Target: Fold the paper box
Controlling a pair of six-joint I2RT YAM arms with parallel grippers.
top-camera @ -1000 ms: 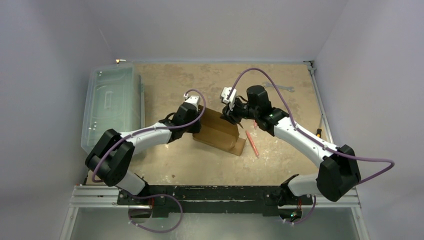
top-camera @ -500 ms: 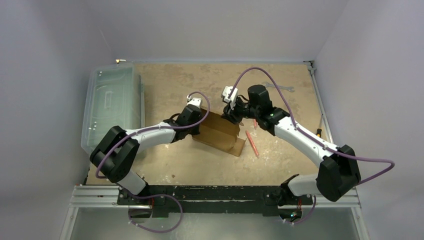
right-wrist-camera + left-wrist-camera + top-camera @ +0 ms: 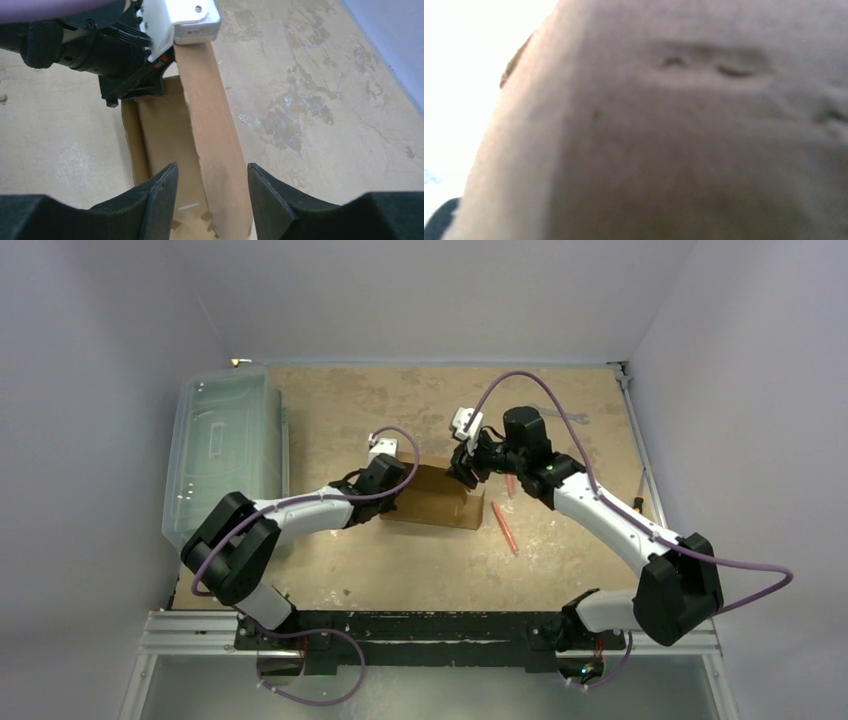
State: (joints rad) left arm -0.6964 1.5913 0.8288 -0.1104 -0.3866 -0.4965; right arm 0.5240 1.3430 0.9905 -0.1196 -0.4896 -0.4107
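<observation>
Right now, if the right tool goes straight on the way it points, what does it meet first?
The paper box: its upright panel stands between the right tool's open fingers. Pushed further, it would likely reach the left tool at the panel's far end, though depth is unclear.

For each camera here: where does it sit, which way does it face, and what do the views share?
Top external: above and behind the robot, looking down on the table; left arm, right arm, box between them.
Left wrist: on the left arm, close against the blurred box; no fingers clear.
Right wrist: looks down along its fingers, astride a box wall; left gripper beyond.
Shared: all show the box.
</observation>
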